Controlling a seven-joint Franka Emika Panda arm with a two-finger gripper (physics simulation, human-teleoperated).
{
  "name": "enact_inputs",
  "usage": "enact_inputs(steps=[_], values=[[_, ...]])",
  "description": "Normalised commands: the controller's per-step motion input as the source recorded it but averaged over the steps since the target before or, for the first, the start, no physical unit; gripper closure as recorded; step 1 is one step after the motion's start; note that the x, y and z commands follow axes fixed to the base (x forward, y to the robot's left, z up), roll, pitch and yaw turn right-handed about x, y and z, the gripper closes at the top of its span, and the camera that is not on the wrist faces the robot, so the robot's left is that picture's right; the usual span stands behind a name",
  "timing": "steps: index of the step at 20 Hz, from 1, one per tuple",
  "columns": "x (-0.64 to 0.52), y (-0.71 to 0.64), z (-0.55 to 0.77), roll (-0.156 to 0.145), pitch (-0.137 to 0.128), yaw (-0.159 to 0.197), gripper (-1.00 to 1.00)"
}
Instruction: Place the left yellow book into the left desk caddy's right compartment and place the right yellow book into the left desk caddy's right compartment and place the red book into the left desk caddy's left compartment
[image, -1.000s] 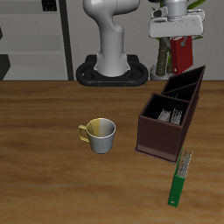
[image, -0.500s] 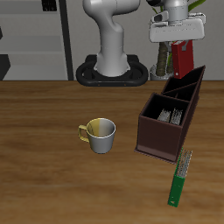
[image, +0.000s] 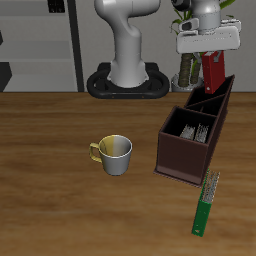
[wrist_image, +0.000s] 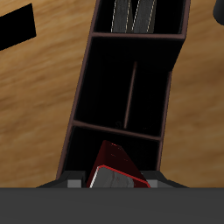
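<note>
My gripper (image: 209, 52) is shut on the dark red book (image: 213, 70), which hangs tilted above the far end of the left desk caddy (image: 180, 160). In the wrist view the red book (wrist_image: 115, 164) shows between my gripper's (wrist_image: 114, 180) grey fingers, right over an empty dark bin (wrist_image: 114, 136) at that end of the caddy (wrist_image: 80, 96). The two grey-tan yellow books (image: 193, 131) stand side by side in the caddy's bin nearest the table's front edge. In the wrist view their pale page edges (wrist_image: 138, 11) show in that same bin. I cannot tell which of them is the left one.
A grey mug (image: 115, 153) with a yellow handle stands mid-table, apart from the caddy. A slim green book (image: 207, 203) stands upright in front of the caddy near the table's front edge. The robot's base (image: 126, 82) stands at the back.
My gripper has carried the red book sideways and slightly lower, toward the caddy's far end, and the book now tilts more. Nothing else has moved.
</note>
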Motion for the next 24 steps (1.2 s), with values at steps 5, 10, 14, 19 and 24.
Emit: enact_inputs(steps=[5,10,14,19,24], values=[[0.00,0.13,-0.04,0.024,-0.003,0.059,1.00],[0.06,0.10,-0.09,0.014,0.026,0.031,1.00],[-0.02,0.10,-0.07,0.016,-0.010,0.024,1.00],[0.09,0.00,-0.08,0.006,0.012,0.030,1.00],[0.12,-0.03,-0.13,0.001,0.033,0.004,1.00]])
